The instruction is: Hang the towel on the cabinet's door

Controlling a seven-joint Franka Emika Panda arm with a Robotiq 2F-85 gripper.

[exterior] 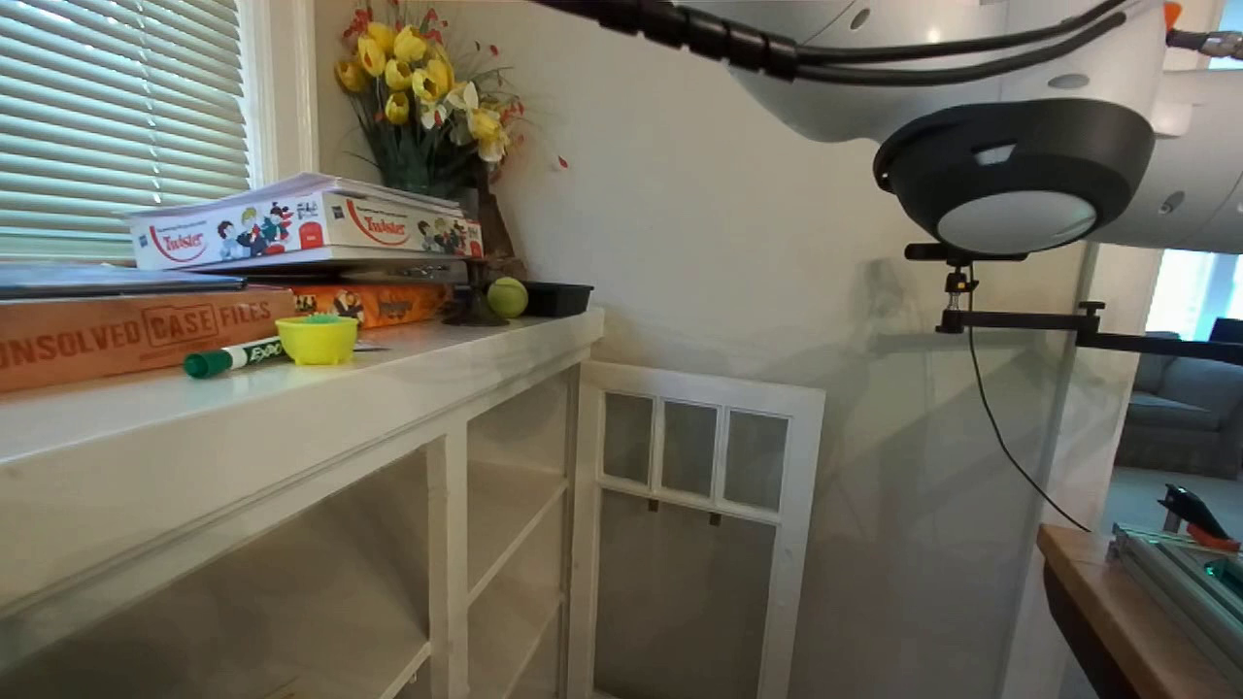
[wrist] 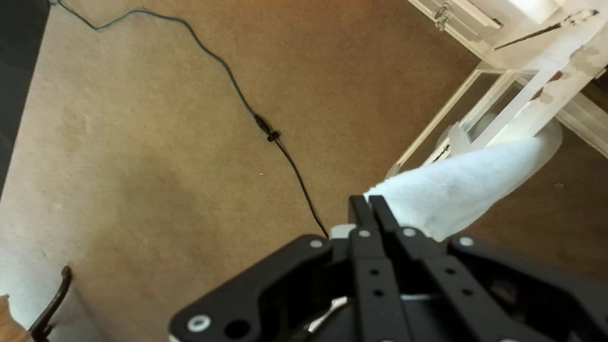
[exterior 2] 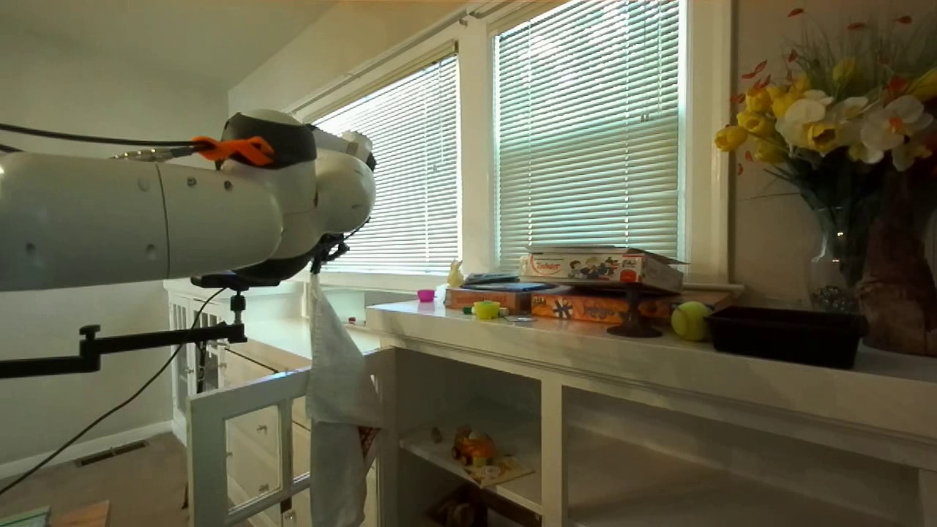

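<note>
My gripper (exterior 2: 316,266) is shut on the upper corner of the towel (exterior 2: 341,388), a whitish cloth that hangs down from it in an exterior view, with a red patterned patch showing low on one side. In the wrist view the gripper (wrist: 369,199) has its fingertips together on the towel's edge, and the towel (wrist: 451,185) stretches away to the right. The cabinet's door (exterior 2: 208,432), white with glass panes, stands open; the towel overlaps its top rail in that view. Whether cloth and door touch, I cannot tell. In the wrist view the door (wrist: 468,102) lies beyond the towel.
Atop the white cabinet (exterior 2: 468,333) stand game boxes (exterior 2: 600,267), a yellow cup (exterior 2: 486,309), a tennis ball (exterior 2: 689,320) and a black tray (exterior 2: 787,335). Another open door (exterior: 801,485) stands at the cabinet's flower end. A dark cable (wrist: 228,69) runs across the floor.
</note>
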